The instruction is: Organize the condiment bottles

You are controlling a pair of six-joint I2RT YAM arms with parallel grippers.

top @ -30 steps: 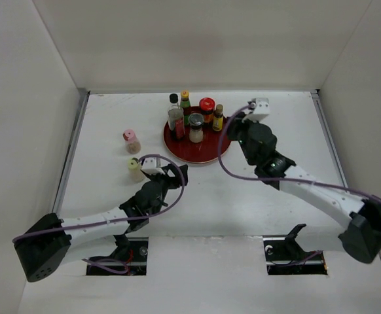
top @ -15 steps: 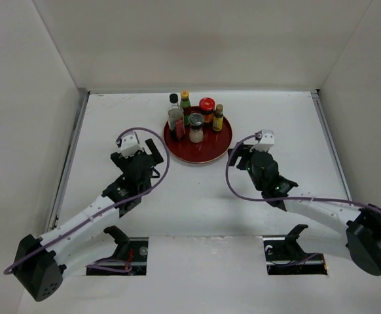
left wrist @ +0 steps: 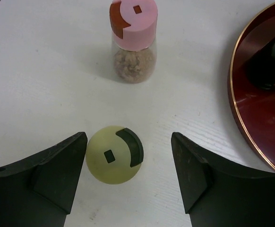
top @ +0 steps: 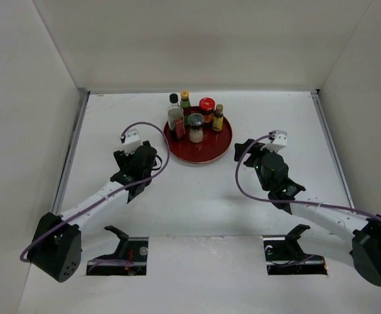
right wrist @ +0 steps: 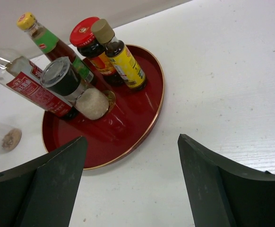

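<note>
Two bottles stand loose on the white table [left wrist: 43,71], left of the round red tray [right wrist: 123,130]. That is presumably why the left arm is here: they are the ones not yet grouped with the rest. The left arm reaches forward from its base at a low slant, with the wrist bent so the left hand [left wrist: 129,139] points forward and somewhat down. Its fingers are spread and straddle the small cream bottle [left wrist: 114,156], which stands upright between them. One finger is just beside the bottle, and I cannot tell whether it touches. The other is clearly apart, so nothing is gripped yet. Just beyond stands the pink-capped clear shaker [left wrist: 133,40] of brown grains, upright and apart from the cream one.

On the tray, five bottles cluster toward its far half, leaving the near part bare, likely as room for the two stragglers. They are the tall clear bottle with a red label [right wrist: 29,87], the green yellow-capped bottle [right wrist: 45,40], the grey-lidded shaker of white grains [right wrist: 76,90], the red-lidded jar [right wrist: 88,40] and the yellow brown-capped bottle [right wrist: 125,64].

The right arm stretches low across the table. The right hand [right wrist: 133,139] hangs released and empty just right of the tray, facing it and apart from every bottle.
</note>
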